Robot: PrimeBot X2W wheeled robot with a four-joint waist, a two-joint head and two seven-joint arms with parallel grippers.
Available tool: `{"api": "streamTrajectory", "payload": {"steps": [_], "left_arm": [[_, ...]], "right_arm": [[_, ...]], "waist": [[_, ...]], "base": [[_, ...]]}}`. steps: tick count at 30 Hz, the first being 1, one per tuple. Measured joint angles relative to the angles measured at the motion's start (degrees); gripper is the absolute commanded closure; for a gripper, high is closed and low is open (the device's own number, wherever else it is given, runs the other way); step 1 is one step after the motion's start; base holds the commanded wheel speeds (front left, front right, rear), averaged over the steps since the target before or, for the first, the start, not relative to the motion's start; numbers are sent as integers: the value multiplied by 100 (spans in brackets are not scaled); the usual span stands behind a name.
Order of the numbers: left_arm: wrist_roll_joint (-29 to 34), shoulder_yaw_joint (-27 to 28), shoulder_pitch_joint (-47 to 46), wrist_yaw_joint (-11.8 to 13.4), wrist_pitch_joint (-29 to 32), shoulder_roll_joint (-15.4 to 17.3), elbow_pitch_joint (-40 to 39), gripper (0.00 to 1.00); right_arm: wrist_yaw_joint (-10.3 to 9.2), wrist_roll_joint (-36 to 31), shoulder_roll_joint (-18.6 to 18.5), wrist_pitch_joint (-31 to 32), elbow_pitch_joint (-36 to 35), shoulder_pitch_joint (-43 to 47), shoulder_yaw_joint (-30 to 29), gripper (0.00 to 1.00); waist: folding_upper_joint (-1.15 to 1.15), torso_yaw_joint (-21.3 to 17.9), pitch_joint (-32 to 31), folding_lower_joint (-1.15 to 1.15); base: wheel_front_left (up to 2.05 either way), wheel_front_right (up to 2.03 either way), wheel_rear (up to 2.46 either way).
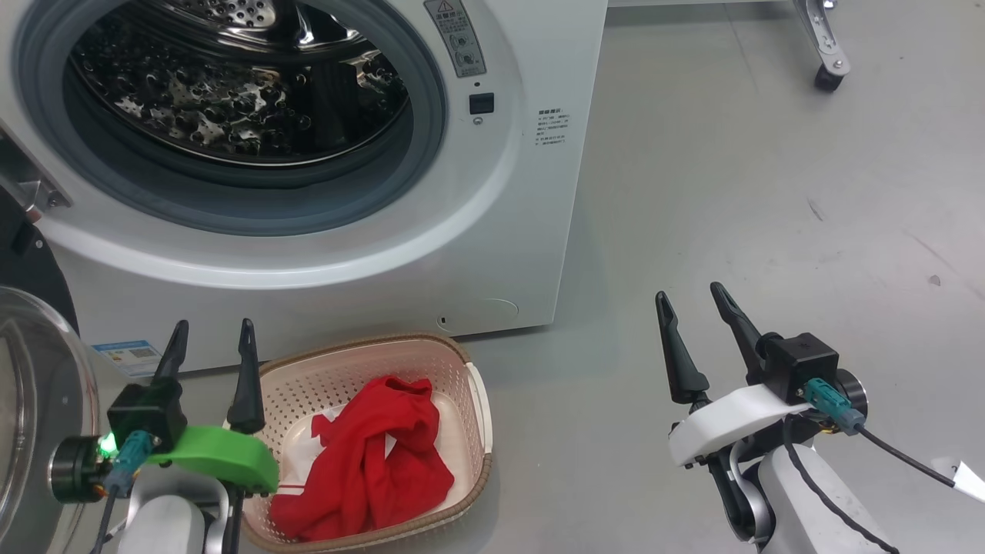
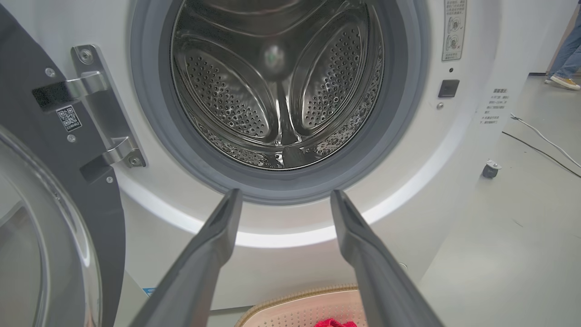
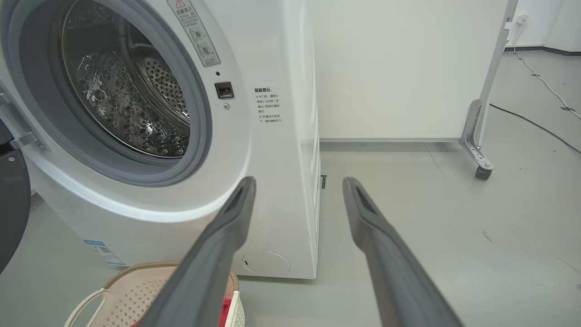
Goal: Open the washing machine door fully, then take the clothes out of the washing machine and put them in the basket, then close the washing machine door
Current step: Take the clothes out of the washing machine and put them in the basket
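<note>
1. The left pincer [image 1: 214,323] hangs with its two fingers spread apart and nothing between them.
2. The basket [image 1: 462,362] sits on the floor [image 1: 731,192] just to that pincer's right.
3. The clothes [image 1: 369,454] lie bunched inside the basket, right of the left pincer's fingers and not touching them.
4. The washing machine [image 1: 500,231] stands ahead of both pincers, its drum mouth uncovered.
5. The washing machine door [image 1: 35,277] is swung wide open on the left pincer's left.
6. The right pincer [image 1: 689,292], fingers also parted and holding nothing, hovers above bare floor. The basket is well off to its left.
</note>
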Motion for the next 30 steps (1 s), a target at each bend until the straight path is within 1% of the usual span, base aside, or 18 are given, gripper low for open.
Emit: {"api": "streamTrajectory", "payload": {"steps": [5,7,16,25,30], "left_arm": [[36,-41,388,54,0,-8,-197,0],[37,-53,510,56,0,-8,-260,0],[47,-86,1032,111,29,-8,-694,0],[71,-78,1273,203,137,-5,-1066,0],[77,-76,1360,209,216,-4,-1240,0]], "right_arm": [[5,-41,0,0,-2,97,-45,0],[42,-42,2,0,0,126,-48,0],[49,-98,5,0,4,335,-94,0],[51,-144,7,0,3,344,-98,0],[52,-147,8,0,1,349,-102,0]], "waist": [[0,67,-119,0],[0,84,-164,0],[0,145,-381,0],[0,144,-414,0],[0,144,-428,0]], "base": [[0,0,0],[0,0,0],[0,0,0],[0,0,0],[0,0,0]]}}
